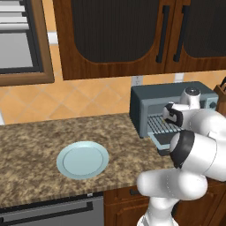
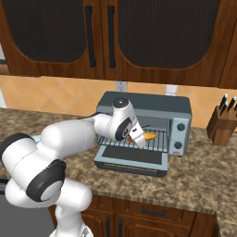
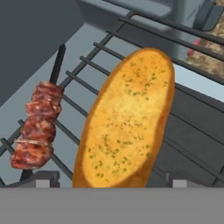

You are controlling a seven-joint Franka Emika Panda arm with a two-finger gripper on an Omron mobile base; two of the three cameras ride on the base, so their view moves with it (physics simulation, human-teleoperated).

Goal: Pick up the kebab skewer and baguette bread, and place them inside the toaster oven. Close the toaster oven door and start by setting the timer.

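Observation:
The grey-blue toaster oven stands on the counter with its door folded down flat in front. My gripper reaches into the cavity. In the hand view the golden baguette bread lies on the wire rack, between my two fingertips. The gripper is open, and a small gap shows on each side of the loaf. The kebab skewer, with its red-brown chunks, lies on the rack just left of the bread. In the right base view one end of the baguette pokes out past my hand.
A pale blue plate sits on the granite counter left of the oven. A wooden knife block stands to the oven's right. Round knobs run down the oven's right side. Dark wooden cabinets hang overhead.

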